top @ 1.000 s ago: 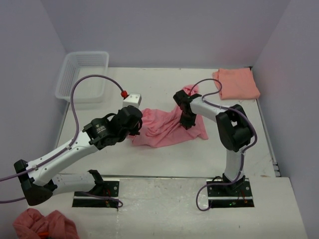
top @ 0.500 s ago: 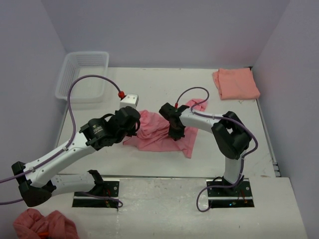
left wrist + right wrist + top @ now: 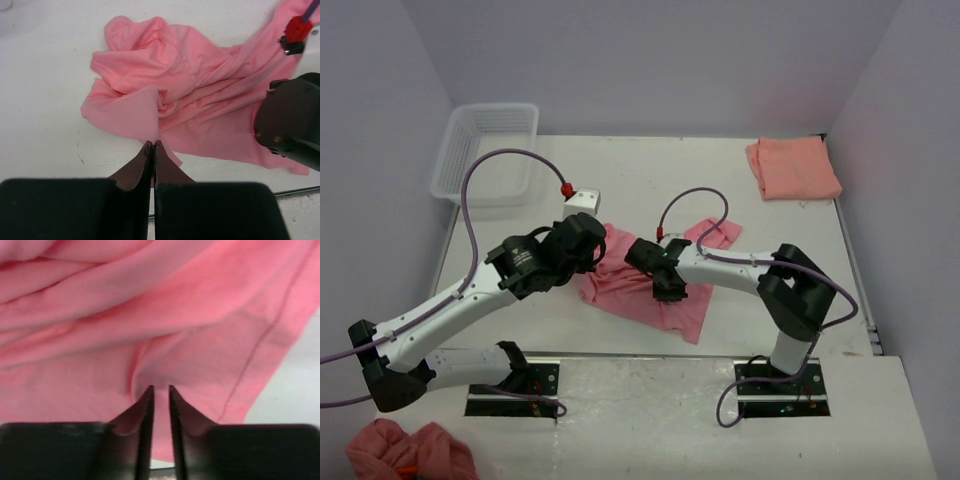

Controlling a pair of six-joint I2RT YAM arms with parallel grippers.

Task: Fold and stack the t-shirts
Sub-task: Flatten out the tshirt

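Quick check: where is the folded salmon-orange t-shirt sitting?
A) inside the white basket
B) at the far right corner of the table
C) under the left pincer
B: the salmon-orange t-shirt lies folded flat at the far right corner of the table.

We read no words, numbers, brands or signs anywhere; the pink t-shirt and the salmon t-shirt bore none.

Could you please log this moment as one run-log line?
step: folding rose-pink t-shirt | left gripper: jaws shut above it | right gripper: jaws slightly apart at bunched cloth | salmon t-shirt: folded, far-right corner
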